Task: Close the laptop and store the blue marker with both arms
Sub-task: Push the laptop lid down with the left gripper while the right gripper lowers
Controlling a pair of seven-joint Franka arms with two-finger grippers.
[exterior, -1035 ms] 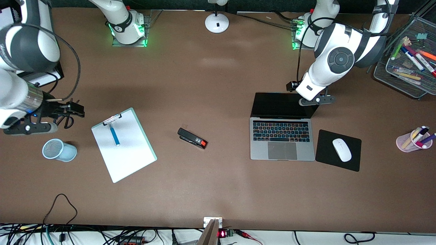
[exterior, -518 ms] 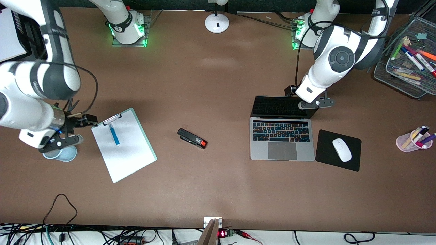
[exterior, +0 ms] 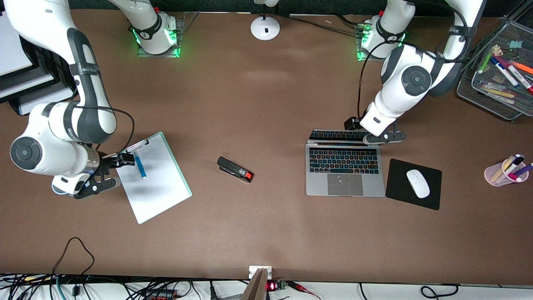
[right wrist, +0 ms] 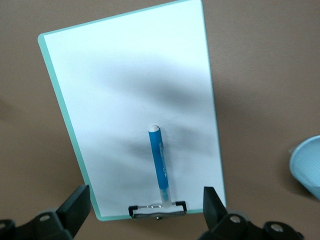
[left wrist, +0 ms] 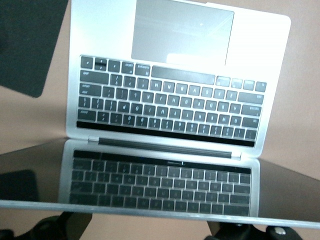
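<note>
Laptop is sitting on the desk toward the left arm's end, just beside the black mouse pad. Lid is standing part-folded, tilted over the keyboard; left wrist view is showing the keys mirrored in the screen. Left gripper is sitting at the lid's top edge, by its corner on the mouse-pad side, likely placed there to press the lid down. Its jaws stand wide open.

Blue marker is lying flat on the white clipboard toward the right arm's end, one end close to the metal clip. Right gripper is hanging over the clipboard's edge, jaws spread wide; in the right wrist view the fingers are straddling the marker, apparently lining up for a pinch across its barrel. Not yet gripped.

Blue mesh cup, near the clipboard, looks the probable store for the marker.
</note>
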